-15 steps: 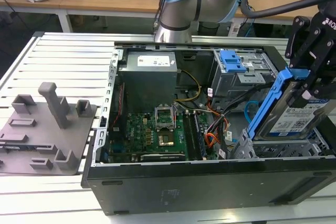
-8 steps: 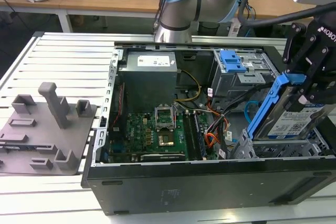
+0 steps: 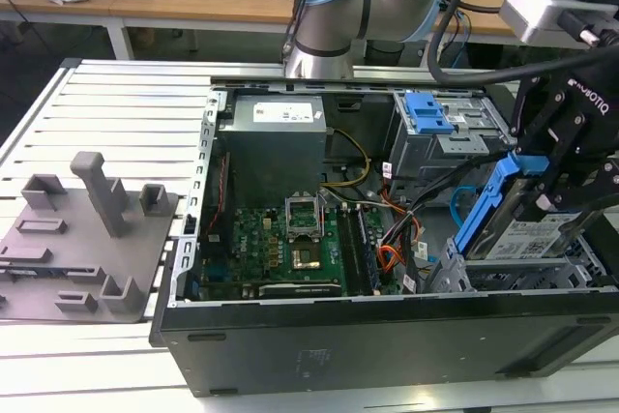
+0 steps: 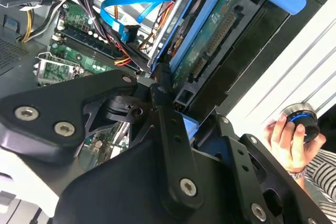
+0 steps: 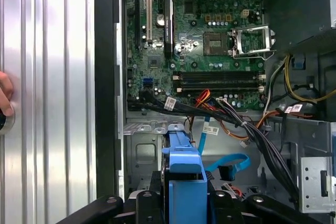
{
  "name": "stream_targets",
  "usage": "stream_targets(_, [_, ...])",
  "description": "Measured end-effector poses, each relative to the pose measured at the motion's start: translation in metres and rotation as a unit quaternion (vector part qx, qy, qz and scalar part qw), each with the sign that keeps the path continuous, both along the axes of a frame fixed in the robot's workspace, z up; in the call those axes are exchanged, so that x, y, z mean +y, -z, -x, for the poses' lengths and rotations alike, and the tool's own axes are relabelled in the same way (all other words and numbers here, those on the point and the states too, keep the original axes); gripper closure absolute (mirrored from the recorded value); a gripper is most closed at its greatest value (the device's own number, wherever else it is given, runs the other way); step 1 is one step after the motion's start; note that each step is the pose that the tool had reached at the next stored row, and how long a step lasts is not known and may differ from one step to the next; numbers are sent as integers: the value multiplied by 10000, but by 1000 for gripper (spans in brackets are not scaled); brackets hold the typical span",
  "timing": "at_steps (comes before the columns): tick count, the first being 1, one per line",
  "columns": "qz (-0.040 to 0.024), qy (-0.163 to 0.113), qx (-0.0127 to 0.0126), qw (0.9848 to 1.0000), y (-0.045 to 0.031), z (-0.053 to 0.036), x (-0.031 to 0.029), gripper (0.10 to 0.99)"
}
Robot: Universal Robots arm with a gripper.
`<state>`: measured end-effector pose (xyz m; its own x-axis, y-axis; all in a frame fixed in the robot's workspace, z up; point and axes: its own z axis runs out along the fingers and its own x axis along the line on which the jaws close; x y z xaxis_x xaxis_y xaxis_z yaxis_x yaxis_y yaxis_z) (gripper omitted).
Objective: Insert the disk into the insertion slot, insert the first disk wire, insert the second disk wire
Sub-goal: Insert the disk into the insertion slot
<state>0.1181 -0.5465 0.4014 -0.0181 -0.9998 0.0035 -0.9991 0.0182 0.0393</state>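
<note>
The disk (image 3: 530, 237) is held tilted, one long edge raised, just above the insertion slot (image 3: 503, 280). This is at the corner of the open computer case (image 3: 387, 345) on the exterior view's right. The case stands on the slatted surface (image 3: 116, 94). The jaws are clenched on the disk across its blue carrier, which is seen from behind in the first wrist view (image 5: 184, 179). Whether the lower edge already touches the cage cannot be told.

The disk is judged to be dense, fully rigid and rather heavy for its bulk, so a grip well off its middle would probably let it swing. Its metal face is likely smooth and slippery. The plastic carrier should offer better purchase, though some flex is to be expected under a hard squeeze.

In the second wrist view the green circuit board on the underside (image 4: 210, 40) is exposed, with a row of connector contacts along it. That face is judged fragile and is best left untouched. The carrier's side rails are the safer place to be gripped, as is done here. A knock is likely to be badly tolerated.

A blue flat cable (image 5: 231, 163) and a black wire bundle (image 5: 247, 129) lie near the bay and could be snagged.
</note>
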Motion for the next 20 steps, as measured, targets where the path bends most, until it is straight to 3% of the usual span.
stream_targets(9, [-1,0,0,10000,3,0,0,722])
stream_targets(10, [0,0,0,10000,3,0,0,714])
stream_targets(11, [0,0,0,10000,3,0,0,647])
stream_targets(15, [0,0,0,10000,4,0,0,647])
stream_targets(17, [0,0,0,10000,4,0,0,663])
stream_targets(20, [-1,0,0,10000,5,0,0,851])
